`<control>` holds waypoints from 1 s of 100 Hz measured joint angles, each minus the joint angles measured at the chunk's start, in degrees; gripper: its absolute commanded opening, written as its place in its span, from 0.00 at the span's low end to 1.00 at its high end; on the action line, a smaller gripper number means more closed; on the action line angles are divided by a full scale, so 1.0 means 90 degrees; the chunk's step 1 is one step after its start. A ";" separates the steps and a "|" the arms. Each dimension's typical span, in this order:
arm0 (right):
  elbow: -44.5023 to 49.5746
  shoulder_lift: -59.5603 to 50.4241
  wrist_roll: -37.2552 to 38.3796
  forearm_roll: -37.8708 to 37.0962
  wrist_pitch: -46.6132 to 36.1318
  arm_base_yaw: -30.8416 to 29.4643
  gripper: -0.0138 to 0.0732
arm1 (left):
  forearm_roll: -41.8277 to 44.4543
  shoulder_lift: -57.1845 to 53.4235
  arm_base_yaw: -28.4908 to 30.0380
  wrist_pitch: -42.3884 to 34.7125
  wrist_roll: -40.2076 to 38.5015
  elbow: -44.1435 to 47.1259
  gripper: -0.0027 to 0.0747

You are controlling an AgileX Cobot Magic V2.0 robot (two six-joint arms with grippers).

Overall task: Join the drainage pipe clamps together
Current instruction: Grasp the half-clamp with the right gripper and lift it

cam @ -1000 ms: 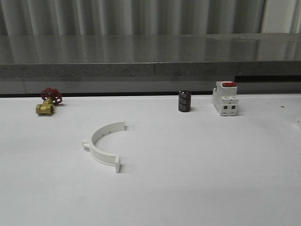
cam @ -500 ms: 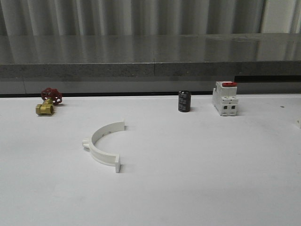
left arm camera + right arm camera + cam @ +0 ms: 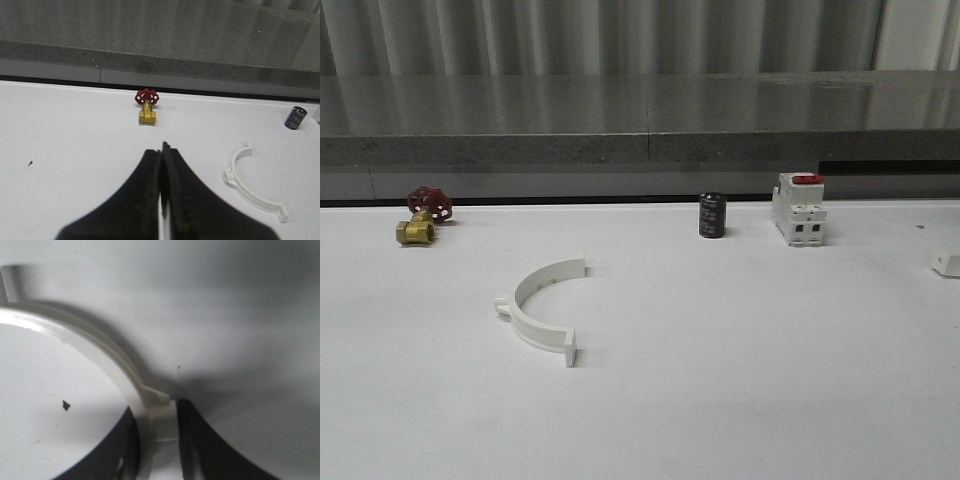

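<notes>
Front: white plastic semicircular clamp half (image 3: pixel 539 309) flat on white worktop (image 3: pixel 740 380), untouched; end of second white half (image 3: pixel 946 263) at right edge.
Left wrist: left pincer (image 3: pixel 162 167) clenched, empty.
Right wrist: right pincer (image 3: pixel 159 440) grasping second half (image 3: pixel 150 410).
Joining not done.

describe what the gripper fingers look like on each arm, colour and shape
The left gripper has matte black fingers, broad at the base and tapering to narrow tips. The right gripper also has black fingers, smooth with curved outer edges. No cables, markings or labels can be made out on either.
</notes>
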 measured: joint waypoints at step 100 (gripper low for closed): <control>-0.1185 -0.0443 0.6128 -0.1566 0.0228 0.5157 0.17 | 0.0000 0.0000 0.0000 0.0000 0.0000 0.0000 0.01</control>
